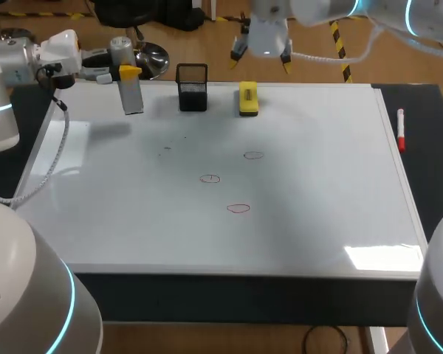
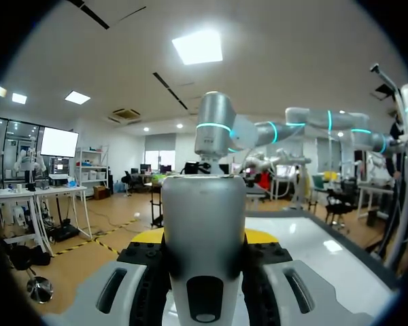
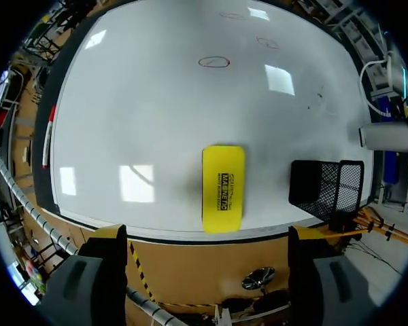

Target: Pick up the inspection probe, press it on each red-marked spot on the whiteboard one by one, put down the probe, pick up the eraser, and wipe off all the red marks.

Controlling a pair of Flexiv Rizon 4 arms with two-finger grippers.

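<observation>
Whiteboard [image 1: 317,199] covers most of a dark table [image 1: 428,169], with a bare strip of table left on the right side. My left arm comes in from the left, and my left gripper [image 1: 129,72] is over the board's far left corner, fingers clamped on the inspection probe [image 1: 132,96]. It is a grey cylinder hanging roughly upright. In the left wrist view it fills the gap between both fingers. I can't tell if its lower end touches the board.

My right gripper [image 1: 262,55] sits beyond the far edge, above the eraser, with fingers spread wide and nothing between them.

Black mesh holder [image 1: 192,87] stands on the far edge, between the probe and the eraser and apart from both. Yellow eraser [image 1: 248,98] lies flat on the board just inside the far edge, right of the holder. Red marker [image 1: 401,130] lies on the table strip just beside the board's right edge.

Three red marks, all small circles mid-board: the far one [image 1: 253,155], the middle one [image 1: 210,178] and the near one [image 1: 238,209]. All are well apart from the probe.
</observation>
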